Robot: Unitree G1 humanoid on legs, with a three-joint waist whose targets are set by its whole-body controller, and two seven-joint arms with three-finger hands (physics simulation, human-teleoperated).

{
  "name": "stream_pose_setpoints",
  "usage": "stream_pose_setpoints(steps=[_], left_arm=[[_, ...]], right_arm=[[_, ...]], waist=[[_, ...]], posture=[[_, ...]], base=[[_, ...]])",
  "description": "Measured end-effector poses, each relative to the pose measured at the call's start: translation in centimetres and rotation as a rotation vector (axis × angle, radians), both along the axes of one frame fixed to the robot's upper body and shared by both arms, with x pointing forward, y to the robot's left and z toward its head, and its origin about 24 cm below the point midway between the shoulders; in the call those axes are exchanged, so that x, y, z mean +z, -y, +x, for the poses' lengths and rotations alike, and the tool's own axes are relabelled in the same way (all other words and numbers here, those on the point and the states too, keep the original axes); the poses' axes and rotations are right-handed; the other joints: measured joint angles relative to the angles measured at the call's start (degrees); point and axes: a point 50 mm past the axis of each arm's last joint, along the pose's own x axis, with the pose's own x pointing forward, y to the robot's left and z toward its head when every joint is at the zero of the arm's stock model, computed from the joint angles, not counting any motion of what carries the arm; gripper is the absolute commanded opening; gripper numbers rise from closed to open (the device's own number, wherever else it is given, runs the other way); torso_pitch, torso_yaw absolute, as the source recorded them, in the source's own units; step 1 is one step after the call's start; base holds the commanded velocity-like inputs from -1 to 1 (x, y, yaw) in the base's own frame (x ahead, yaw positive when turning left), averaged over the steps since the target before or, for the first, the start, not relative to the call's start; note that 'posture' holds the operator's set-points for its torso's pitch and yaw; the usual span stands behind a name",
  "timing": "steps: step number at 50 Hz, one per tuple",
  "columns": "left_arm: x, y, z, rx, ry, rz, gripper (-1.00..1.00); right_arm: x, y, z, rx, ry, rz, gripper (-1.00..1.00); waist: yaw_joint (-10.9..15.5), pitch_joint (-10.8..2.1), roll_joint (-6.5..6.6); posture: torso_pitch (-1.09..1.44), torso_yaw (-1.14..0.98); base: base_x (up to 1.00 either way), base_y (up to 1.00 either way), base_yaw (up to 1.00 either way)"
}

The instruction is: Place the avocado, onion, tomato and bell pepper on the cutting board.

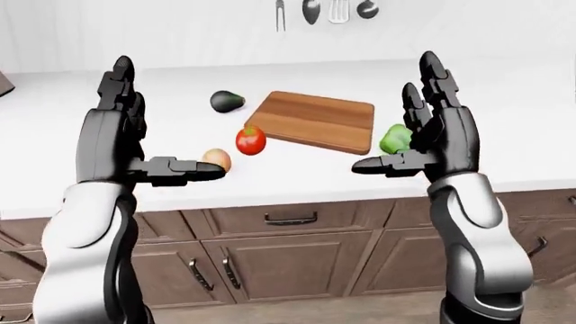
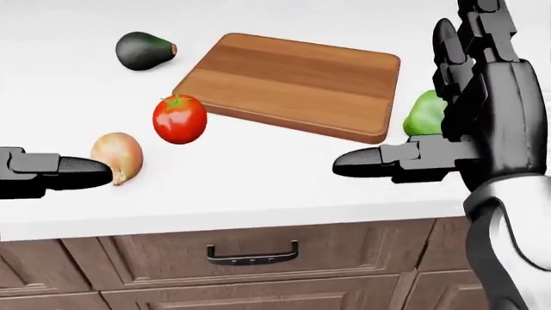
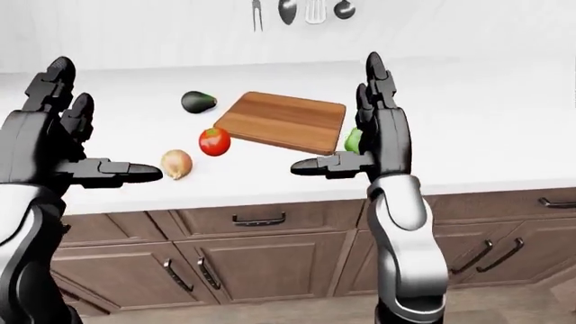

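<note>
A wooden cutting board [image 2: 292, 81] lies bare on the white counter [image 2: 258, 187]. A dark avocado [image 2: 145, 50] lies to its upper left, a red tomato [image 2: 179, 119] at its lower left corner, a tan onion [image 2: 118, 157] below and left of the tomato, and a green bell pepper [image 2: 424, 114] at the board's right edge, partly hidden by my right hand. My left hand [image 1: 135, 135] is open and raised, its thumb pointing at the onion. My right hand [image 1: 423, 128] is open and raised in front of the pepper. Neither hand holds anything.
Wooden cabinet drawers and doors with dark handles [image 1: 290, 219] run under the counter. Utensils [image 1: 324, 10] hang on the wall above. The counter stretches wide to the left and right of the board.
</note>
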Motion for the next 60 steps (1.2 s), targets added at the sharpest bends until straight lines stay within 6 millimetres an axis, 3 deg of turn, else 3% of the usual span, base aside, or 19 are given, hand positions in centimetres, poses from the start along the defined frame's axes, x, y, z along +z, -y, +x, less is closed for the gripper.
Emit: stream_pose_setpoints(steps=[4, 7, 9, 10, 11, 14, 16, 18, 20, 25, 29, 42, 50, 60], left_arm=[[0.6, 0.2, -0.3, -0.008, 0.03, 0.011, 1.0], [1.0, 0.3, -0.5, -0.013, 0.052, 0.019, 1.0], [1.2, 0.2, -0.5, -0.01, 0.057, 0.021, 1.0], [1.2, 0.3, -0.4, -0.014, 0.057, 0.018, 1.0], [1.0, 0.4, -0.3, -0.023, 0.045, 0.014, 1.0], [0.7, 0.7, -0.1, -0.047, 0.023, 0.016, 1.0], [0.9, 0.6, 0.0, -0.044, 0.026, 0.015, 1.0], [0.9, 0.5, -0.1, -0.037, 0.032, 0.015, 1.0], [1.0, 0.5, -0.3, -0.034, 0.039, 0.017, 1.0], [0.7, 0.1, -0.4, -0.013, 0.022, 0.01, 1.0], [0.8, 0.0, -0.5, -0.008, 0.024, 0.01, 1.0], [1.1, 0.1, -0.9, -0.015, 0.036, 0.014, 1.0], [1.2, 0.0, -0.9, -0.011, 0.038, 0.017, 1.0], [1.1, 0.2, -0.8, -0.02, 0.038, 0.019, 1.0]], right_arm=[[0.4, 0.3, -0.2, -0.013, 0.025, -0.003, 1.0], [0.9, 0.3, -0.4, -0.015, 0.055, -0.005, 1.0], [1.1, 0.2, -0.4, -0.009, 0.062, -0.006, 1.0], [1.1, 0.3, -0.4, -0.012, 0.063, -0.008, 1.0], [1.0, 0.5, -0.3, -0.02, 0.056, -0.007, 1.0], [0.5, 0.9, -0.1, -0.044, 0.029, 0.006, 1.0], [0.7, 0.7, 0.0, -0.042, 0.034, 0.002, 1.0], [0.8, 0.5, -0.1, -0.033, 0.045, -0.001, 1.0], [0.9, 0.4, -0.2, -0.027, 0.055, -0.005, 1.0], [0.3, 0.1, -0.1, -0.009, 0.025, -0.003, 1.0], [0.7, 0.3, -0.3, -0.016, 0.047, -0.008, 1.0], [0.3, 2.4, -0.8, -0.113, 0.009, -0.085, 1.0], [0.7, 5.3, -1.6, -0.232, -0.003, -0.156, 1.0], [-1.1, 6.3, -1.2, -0.289, -0.044, -0.279, 1.0]], waist=[[0.1, -0.73, -1.63], [0.5, -0.51, -3.69], [0.7, -0.7, -5.71], [0.3, -0.81, -6.05], [-0.2, -0.33, -5.32], [-0.5, 0.63, -5.77], [-0.5, 0.87, -5.26], [-0.7, 1.01, -4.2], [-1.1, 0.61, -2.32], [-0.9, -0.1, -3.76], [-0.6, -0.56, -4.15], [-0.4, -0.33, -4.21], [-0.4, -0.18, -4.27], [-0.7, -0.13, -4.23]], posture=[[0.0, 0.0], [0.0, 0.0], [0.0, 0.0], [0.0, 0.0], [0.0, 0.0], [0.0, 0.0], [0.0, 0.0], [0.0, 0.0], [0.0, 0.0], [0.0, 0.0], [0.0, 0.0], [0.0, 0.0], [0.0, 0.0], [0.0, 0.0]], base=[[0.21, 0.0, 0.0], [0.2, 0.0, 0.0], [0.2, 0.0, 0.0], [0.2, 0.0, 0.0], [0.2, 0.0, 0.0], [0.0, 0.0, 0.0], [0.0, 0.0, 0.0], [0.0, 0.0, 0.0], [0.0, 0.0, 0.0], [0.0, 0.0, 0.0], [0.0, 0.0, 0.0], [0.0, 0.0, 0.0], [0.0, 0.0, 0.0], [0.0, 0.0, 0.0]])
